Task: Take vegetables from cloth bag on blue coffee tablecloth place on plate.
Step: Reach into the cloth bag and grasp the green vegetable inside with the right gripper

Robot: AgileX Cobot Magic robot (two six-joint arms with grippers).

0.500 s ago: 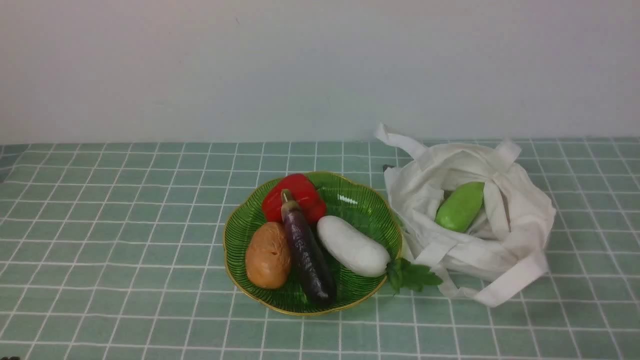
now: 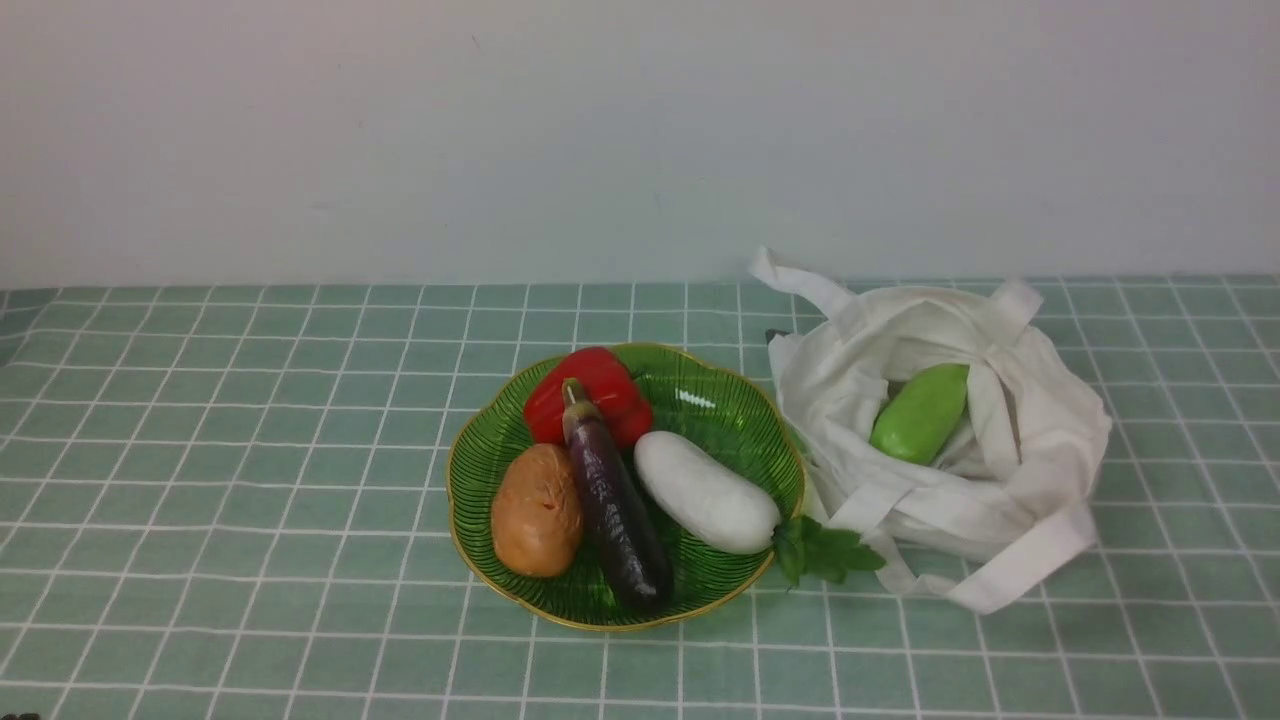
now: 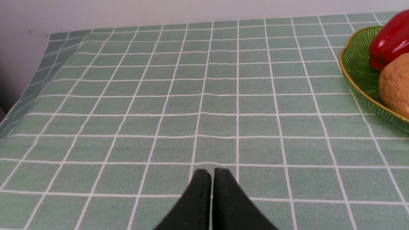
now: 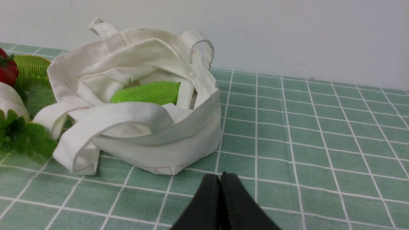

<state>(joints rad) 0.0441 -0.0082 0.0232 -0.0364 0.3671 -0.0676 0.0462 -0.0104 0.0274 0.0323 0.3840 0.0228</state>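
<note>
Listener: Vegetable first: where is it?

Describer: One smooth light-green vegetable lies tilted inside the open cloth bag, with most of its length showing between the folds. A flat strap runs right beside it. The off-white bag sits slumped on the tablecloth, pale teal with a thin white grid, which covers the desk.

Listener: And the plate?

Describer: The plate, ribbed green glass with a thin gold rim, sits just beside the bag, on its left in the front view. It holds a red pepper at the far side and a dark eggplant down the middle. A brown potato-like piece lies on the left and a white radish on the right. A leafy green sprig lies at the plate's edge, between plate and bag.

Listener: What about the tools?

Describer: The left tool, seen from its own wrist camera, has its black fingers pressed together over bare cloth, well apart from the plate. The right tool is also pressed together, pinching nothing. It sits low over the cloth near the bag without touching it.
</note>
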